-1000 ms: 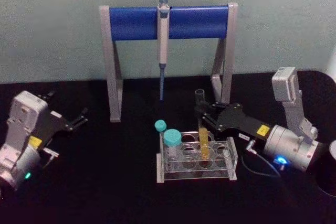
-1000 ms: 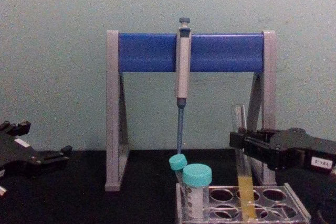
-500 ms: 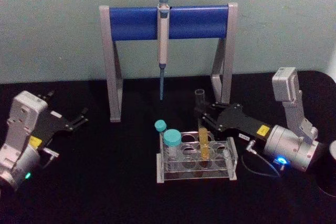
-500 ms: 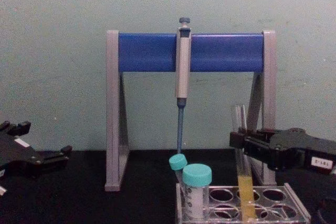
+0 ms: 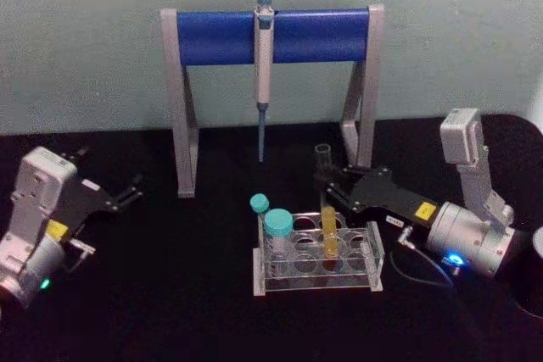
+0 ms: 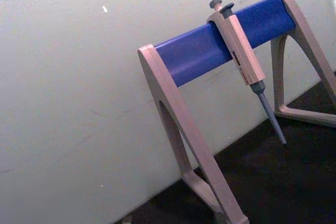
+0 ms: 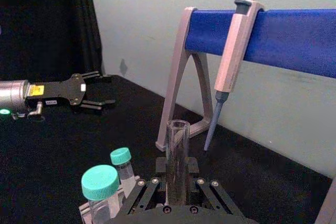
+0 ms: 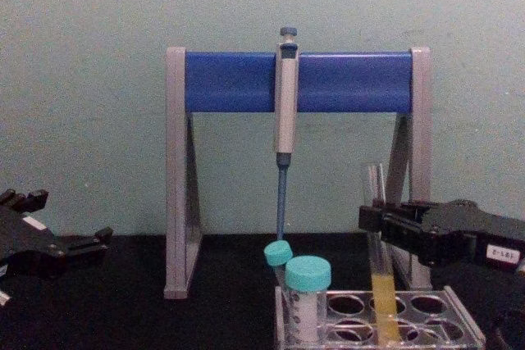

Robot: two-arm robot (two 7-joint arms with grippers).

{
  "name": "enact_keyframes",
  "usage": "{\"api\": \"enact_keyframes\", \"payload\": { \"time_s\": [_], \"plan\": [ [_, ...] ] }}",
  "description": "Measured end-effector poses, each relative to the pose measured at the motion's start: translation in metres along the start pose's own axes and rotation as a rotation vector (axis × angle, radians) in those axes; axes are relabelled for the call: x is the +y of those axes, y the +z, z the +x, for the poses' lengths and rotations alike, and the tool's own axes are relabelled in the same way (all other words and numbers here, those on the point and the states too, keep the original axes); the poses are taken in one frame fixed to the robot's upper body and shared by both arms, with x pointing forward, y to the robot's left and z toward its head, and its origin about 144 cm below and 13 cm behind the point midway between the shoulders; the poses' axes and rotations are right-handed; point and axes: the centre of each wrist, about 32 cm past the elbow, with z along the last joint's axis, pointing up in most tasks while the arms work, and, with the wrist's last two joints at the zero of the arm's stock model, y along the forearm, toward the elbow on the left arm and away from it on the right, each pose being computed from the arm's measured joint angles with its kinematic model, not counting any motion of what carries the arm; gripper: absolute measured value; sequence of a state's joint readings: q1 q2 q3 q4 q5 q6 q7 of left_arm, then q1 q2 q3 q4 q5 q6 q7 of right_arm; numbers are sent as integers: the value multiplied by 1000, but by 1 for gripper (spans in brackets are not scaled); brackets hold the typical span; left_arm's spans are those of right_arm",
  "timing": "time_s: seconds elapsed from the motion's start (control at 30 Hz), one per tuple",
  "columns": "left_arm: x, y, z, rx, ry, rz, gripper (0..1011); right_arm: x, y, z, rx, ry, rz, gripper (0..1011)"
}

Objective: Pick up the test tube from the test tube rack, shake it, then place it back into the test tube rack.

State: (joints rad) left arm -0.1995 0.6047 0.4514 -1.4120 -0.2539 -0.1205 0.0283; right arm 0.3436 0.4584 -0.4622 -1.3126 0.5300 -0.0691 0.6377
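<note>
Tube (image 5: 326, 209) stands upright in a middle hole of the rack (image 5: 318, 258) in the head view, yellow liquid low, with the right gripper (image 5: 327, 182) clamped on its bare upper glass from the right, probably so it can lift straight out; the left gripper (image 5: 127, 193) is parked far left, fingers apart. From the chest, the gripper (image 8: 371, 220) grasps the tube (image 8: 379, 261) above the rack (image 8: 449, 327). At the right wrist, the tube (image 7: 177, 162) rises between the closed fingers.
</note>
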Motion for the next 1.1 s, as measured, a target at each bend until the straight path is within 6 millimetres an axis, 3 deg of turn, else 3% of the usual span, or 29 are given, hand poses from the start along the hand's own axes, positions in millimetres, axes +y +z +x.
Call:
{"api": "enact_keyframes", "payload": {
  "time_s": [0.17, 0.6, 0.93, 1.1],
  "plan": [
    [0, 0, 0, 0, 0, 0, 1001, 0, 0, 0, 0, 0, 0, 273],
    [0, 0, 0, 0, 0, 0, 1001, 0, 0, 0, 0, 0, 0, 708],
    [0, 0, 0, 0, 0, 0, 1001, 0, 0, 0, 0, 0, 0, 987],
    [0, 0, 0, 0, 0, 0, 1001, 0, 0, 0, 0, 0, 0, 1000]
  ]
}}
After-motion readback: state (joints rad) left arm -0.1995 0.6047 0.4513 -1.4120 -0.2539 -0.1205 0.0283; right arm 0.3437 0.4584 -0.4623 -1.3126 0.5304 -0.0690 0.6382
